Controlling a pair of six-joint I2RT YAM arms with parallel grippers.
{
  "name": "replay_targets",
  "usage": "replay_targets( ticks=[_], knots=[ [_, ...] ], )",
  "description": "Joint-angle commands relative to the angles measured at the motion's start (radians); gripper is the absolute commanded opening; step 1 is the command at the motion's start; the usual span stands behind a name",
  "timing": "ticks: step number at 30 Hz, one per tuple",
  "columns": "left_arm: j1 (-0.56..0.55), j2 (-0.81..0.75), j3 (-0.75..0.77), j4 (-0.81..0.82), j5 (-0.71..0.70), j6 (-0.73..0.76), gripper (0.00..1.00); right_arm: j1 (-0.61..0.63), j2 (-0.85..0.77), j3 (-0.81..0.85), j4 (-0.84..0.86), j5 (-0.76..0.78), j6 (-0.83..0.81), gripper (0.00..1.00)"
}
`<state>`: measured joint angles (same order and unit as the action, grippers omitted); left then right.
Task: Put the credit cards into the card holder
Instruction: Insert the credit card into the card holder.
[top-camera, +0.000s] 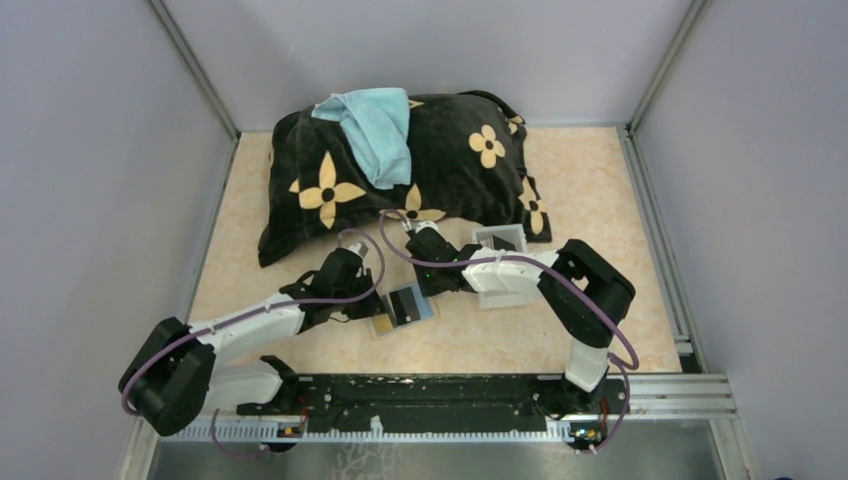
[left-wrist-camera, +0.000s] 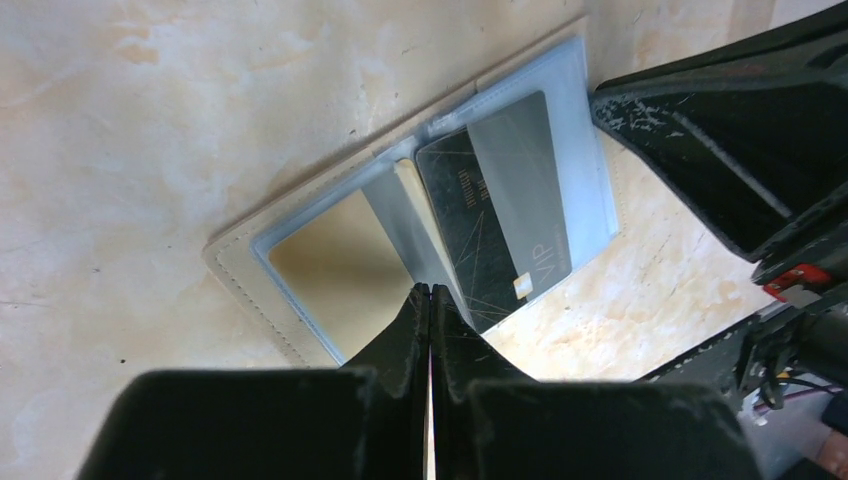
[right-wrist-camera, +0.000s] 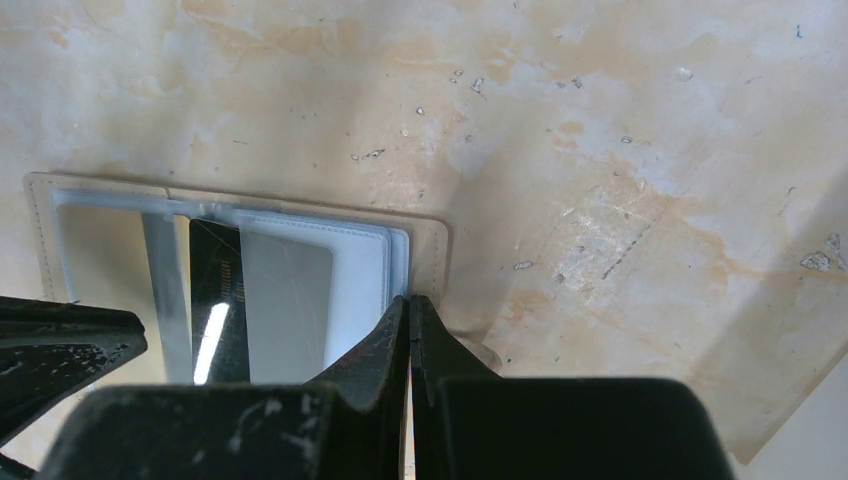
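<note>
The tan card holder (top-camera: 380, 326) lies open on the table between my grippers, its clear sleeves facing up. A black card (left-wrist-camera: 495, 215) marked VIP sits in one sleeve. A gold-yellow surface (left-wrist-camera: 335, 265) shows under the other sleeve. My left gripper (left-wrist-camera: 430, 290) is shut, with its tips on the holder's middle near the black card's corner. My right gripper (right-wrist-camera: 410, 300) is shut, with its tips at the holder's outer edge (right-wrist-camera: 432, 262), beside the black card (right-wrist-camera: 215, 300). Another dark card (top-camera: 498, 240) lies in the white tray.
A white open tray (top-camera: 520, 232) stands just behind my right arm. A black pillow with yellow flowers (top-camera: 450, 170) fills the back of the table, with a light blue towel (top-camera: 375, 130) on it. Grey walls close in on both sides.
</note>
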<state>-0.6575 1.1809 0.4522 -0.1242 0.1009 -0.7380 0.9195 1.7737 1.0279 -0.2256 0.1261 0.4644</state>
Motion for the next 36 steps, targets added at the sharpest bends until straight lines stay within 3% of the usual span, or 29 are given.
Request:
replay_targets(
  ticks=[1, 17, 36],
  knots=[
    [-0.027, 0.021, 0.029, -0.006, -0.015, 0.049, 0.0, -0.019, 0.032, -0.033, 0.029, 0.026, -0.004, 0.0],
    [-0.129, 0.157, 0.079, -0.038, -0.117, 0.038, 0.0, -0.018, 0.027, -0.044, 0.034, 0.026, -0.006, 0.0],
    [-0.164, 0.149, 0.118, 0.048, -0.167, 0.016, 0.0, -0.019, 0.017, -0.057, 0.036, 0.021, -0.003, 0.0]
  ],
)
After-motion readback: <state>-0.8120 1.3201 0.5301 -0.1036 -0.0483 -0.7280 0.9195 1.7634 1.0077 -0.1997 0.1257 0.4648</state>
